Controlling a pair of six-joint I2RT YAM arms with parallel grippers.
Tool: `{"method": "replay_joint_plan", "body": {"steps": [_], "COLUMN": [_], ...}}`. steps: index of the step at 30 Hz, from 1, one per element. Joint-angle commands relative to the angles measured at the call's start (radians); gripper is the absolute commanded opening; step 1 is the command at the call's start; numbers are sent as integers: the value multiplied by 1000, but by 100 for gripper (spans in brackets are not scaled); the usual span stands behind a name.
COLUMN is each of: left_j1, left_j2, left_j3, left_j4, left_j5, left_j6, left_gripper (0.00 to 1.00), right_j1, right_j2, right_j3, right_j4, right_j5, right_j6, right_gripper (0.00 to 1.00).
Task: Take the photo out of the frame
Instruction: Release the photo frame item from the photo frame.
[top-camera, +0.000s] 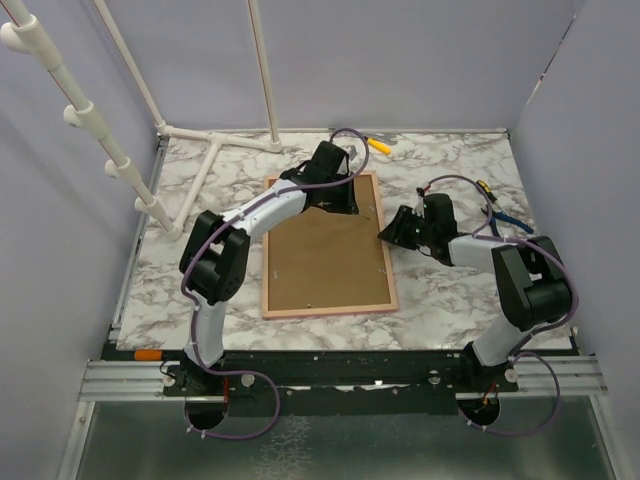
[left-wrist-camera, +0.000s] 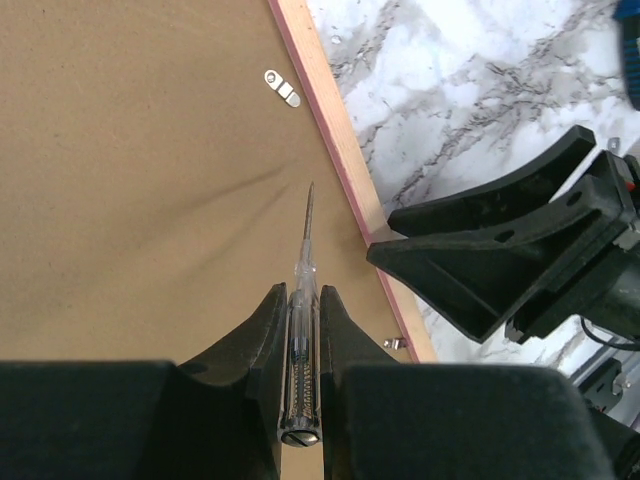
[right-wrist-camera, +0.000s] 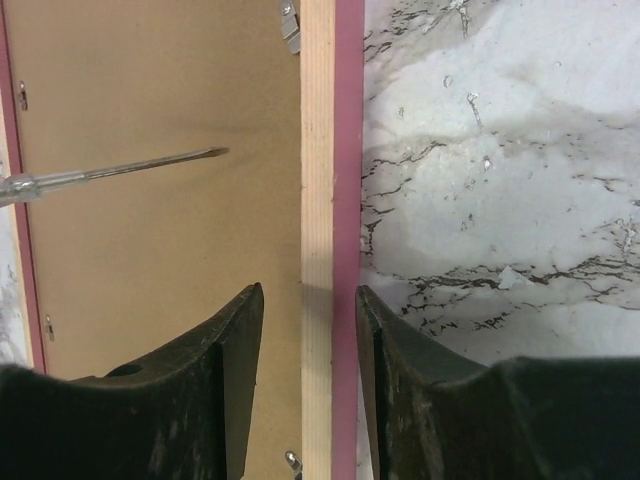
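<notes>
The frame (top-camera: 325, 265) lies face down on the marble table, its brown fibreboard back (left-wrist-camera: 140, 150) up and its thin pink border (right-wrist-camera: 346, 150) showing. The photo is hidden under the back. My left gripper (left-wrist-camera: 300, 295) is shut on a clear-handled screwdriver (left-wrist-camera: 303, 280), whose metal tip hovers over the back near the frame's right rail. My right gripper (right-wrist-camera: 310, 295) is open and straddles that right rail, one finger over the back and the other beside the pink outer edge. Small metal tabs (left-wrist-camera: 282, 87) sit along the rail.
A white pipe stand (top-camera: 215, 150) stands at the back left. A yellow-handled tool (top-camera: 380, 145) lies at the back edge, and blue items (top-camera: 510, 215) lie near the right arm. Grey walls enclose the table on three sides.
</notes>
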Motion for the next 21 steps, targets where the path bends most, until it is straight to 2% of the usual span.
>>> {"method": "replay_joint_plan", "body": {"steps": [1, 6, 9, 11, 15, 18, 21], "left_j1": [-6, -15, -19, -21, -27, -37, -53], "left_j2": [-115, -213, -283, -316, -369, -405, -431], "left_j3": [-106, -241, -330, -376, -444, -489, -528], "left_j4": [91, 150, 205, 228, 255, 275, 296], "left_j5": [29, 19, 2, -10, -23, -27, -29], "left_j6": [-32, -56, -75, -87, -100, -114, -128], "left_gripper": [0, 0, 0, 0, 0, 0, 0], "right_j1": [2, 2, 2, 2, 2, 2, 2], "right_j2": [-62, -144, -211, -261, -346, -362, -363], "right_j3": [-30, -85, -131, -162, -190, -139, -138], "right_j4": [-17, -48, -55, -58, -108, -261, -271], "right_j5": [7, 44, 76, 101, 170, 237, 193], "right_j6": [-15, -18, -9, -3, 32, 40, 0], "right_gripper": [46, 47, 52, 64, 99, 100, 100]}}
